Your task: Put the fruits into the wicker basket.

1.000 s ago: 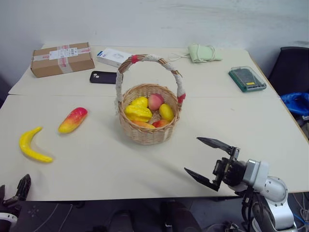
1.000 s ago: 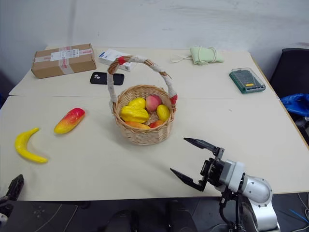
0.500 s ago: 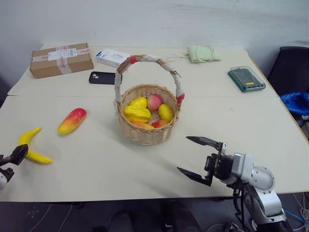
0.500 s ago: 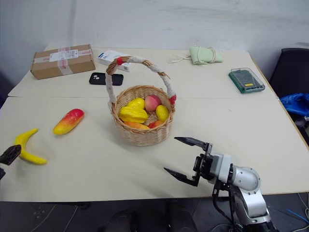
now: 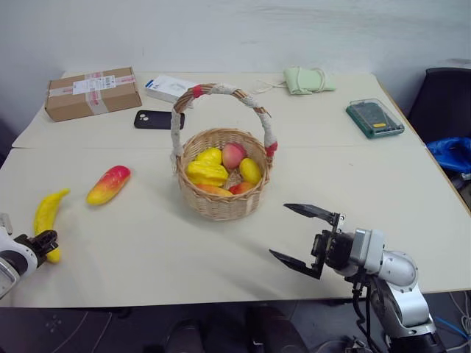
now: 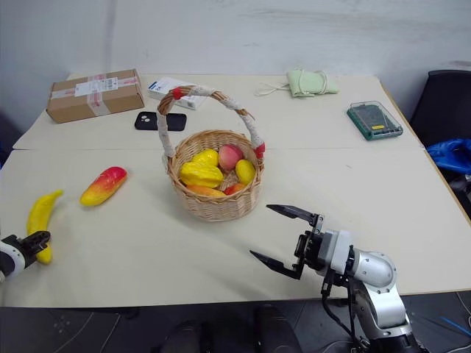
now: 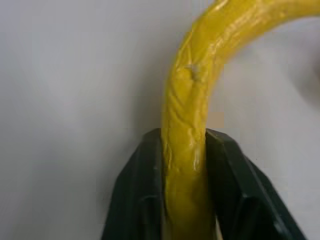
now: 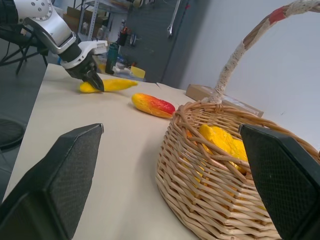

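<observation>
Left gripper (image 5: 45, 239) jaws clamped on banana (image 5: 48, 217) near-end at table's (image 5: 368, 184) left edge, banana's long axis running away from robot. Right gripper (image 5: 303, 233) jaws wide apart, holding nothing, arm level, pointing left toward wicker basket (image 5: 221, 198). Mango (image 5: 109, 184) lies diagonally left of basket. Cardboard box (image 5: 92, 91) label unreadable.

Left hand (image 5: 45, 241) advanced, clamped banana (image 5: 47, 214); banana shifted.

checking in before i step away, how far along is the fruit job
Done: several fruits already sit in the basket. In hand: the left gripper is shut on the banana, which lies on the table. Left: lift it into the basket, then the mango. The right gripper is open, empty.
</observation>
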You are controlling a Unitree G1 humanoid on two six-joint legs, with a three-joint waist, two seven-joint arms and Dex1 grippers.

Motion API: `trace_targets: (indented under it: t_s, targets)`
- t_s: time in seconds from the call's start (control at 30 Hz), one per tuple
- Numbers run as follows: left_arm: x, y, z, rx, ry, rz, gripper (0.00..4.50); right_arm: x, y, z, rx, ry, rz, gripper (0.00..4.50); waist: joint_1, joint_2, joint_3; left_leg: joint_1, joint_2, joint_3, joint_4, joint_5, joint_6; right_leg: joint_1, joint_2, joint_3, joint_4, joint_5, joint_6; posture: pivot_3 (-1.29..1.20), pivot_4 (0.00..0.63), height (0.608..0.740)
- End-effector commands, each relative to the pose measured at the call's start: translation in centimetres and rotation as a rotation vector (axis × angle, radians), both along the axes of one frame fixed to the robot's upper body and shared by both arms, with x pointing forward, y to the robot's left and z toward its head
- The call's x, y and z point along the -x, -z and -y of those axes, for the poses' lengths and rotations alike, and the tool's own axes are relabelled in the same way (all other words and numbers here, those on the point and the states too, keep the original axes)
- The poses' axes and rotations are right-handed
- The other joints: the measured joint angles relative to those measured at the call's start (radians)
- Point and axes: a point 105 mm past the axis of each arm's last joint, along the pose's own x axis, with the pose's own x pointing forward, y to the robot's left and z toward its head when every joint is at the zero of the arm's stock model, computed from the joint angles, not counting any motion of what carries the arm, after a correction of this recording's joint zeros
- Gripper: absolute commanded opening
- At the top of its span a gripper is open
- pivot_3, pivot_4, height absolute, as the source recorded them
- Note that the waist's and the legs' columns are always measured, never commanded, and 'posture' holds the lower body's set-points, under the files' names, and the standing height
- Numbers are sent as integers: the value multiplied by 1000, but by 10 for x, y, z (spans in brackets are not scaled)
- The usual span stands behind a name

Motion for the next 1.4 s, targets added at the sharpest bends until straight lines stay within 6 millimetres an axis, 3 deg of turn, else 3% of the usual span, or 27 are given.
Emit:
trace_targets:
  t_s: [0.03,0.17,0.23,0.3,0.33,0.53,0.6,0.67,0.77,1.0,1.03,1.2,1.27,1.4]
  targets:
    - [19,6,-13,-14,-72,44,554,-1,-7,11,-18,76,33,4500,-6,1,0,0,0,0,-1,0,0,0,0,1,0,0,0,0,150,740]
    - [20,-30,-26,-139,-111,337,554,-3,-8,23,-16,145,26,4500,-7,0,0,1,3,0,-2,-2,-2,-1,2,0,1,1,2,0,150,740]
    - [13,-58,-19,-223,-39,499,554,-5,-8,28,-14,172,28,4500,-3,-3,-1,1,3,0,-1,-2,-3,-1,3,-1,2,0,1,0,150,740]
    - [-4,-113,44,-311,333,799,554,-8,-8,39,-23,232,23,4500,5,-6,-1,1,3,-1,-1,-3,-5,-1,3,-1,2,-2,-2,0,150,740]
    - [-10,-119,72,-318,497,827,554,-6,-7,43,-12,238,18,4500,11,-7,-2,-1,3,-1,0,-3,-6,-1,3,-2,1,-6,-9,0,150,740]
    - [-30,-109,214,-381,1329,728,554,9,-4,74,12,339,-13,4500,27,3,-2,-1,-4,2,-1,-6,1,5,-3,2,-9,-4,-7,0,150,740]
    - [-42,-122,239,-359,1397,801,554,11,-7,82,10,387,-1,4500,26,4,-1,-2,-4,3,-1,-5,1,5,-3,3,-10,-2,-4,0,150,740]
    - [-60,-134,261,-367,1420,868,554,13,-9,88,-6,437,1,4500,22,3,-1,-4,-3,3,0,-5,1,4,0,3,-13,9,16,0,150,740]
    - [-86,-144,279,-412,1379,910,554,20,-10,88,-8,470,-11,4500,17,5,-1,-4,-5,4,0,-2,4,4,3,4,-14,9,17,0,150,740]
    - [-118,-120,287,-502,1331,774,554,30,-23,85,-165,572,-38,4500,10,7,-1,-5,-1,1,0,0,-3,0,12,9,-12,8,16,0,150,740]
    - [-119,-119,287,-495,1326,773,904,31,-25,85,-193,581,-45,4500,11,7,-1,-5,-1,1,1,0,-3,-1,12,9,-12,8,16,0,150,740]
    - [-111,-118,290,-466,1362,806,2372,33,-23,83,-213,572,-79,4500,13,7,-1,-5,-1,2,1,-1,-2,-1,11,10,-11,8,16,0,150,740]
    - [-97,-133,287,-412,1375,897,3023,30,-22,84,-227,566,-106,4500,12,7,-1,-5,-1,2,1,-1,-2,-1,11,10,-11,8,16,0,150,740]
    - [-75,-139,273,-407,1423,926,3023,17,-28,84,-289,546,-150,4500,9,7,-1,-5,0,3,1,-1,-2,-2,12,11,-9,8,15,0,150,740]
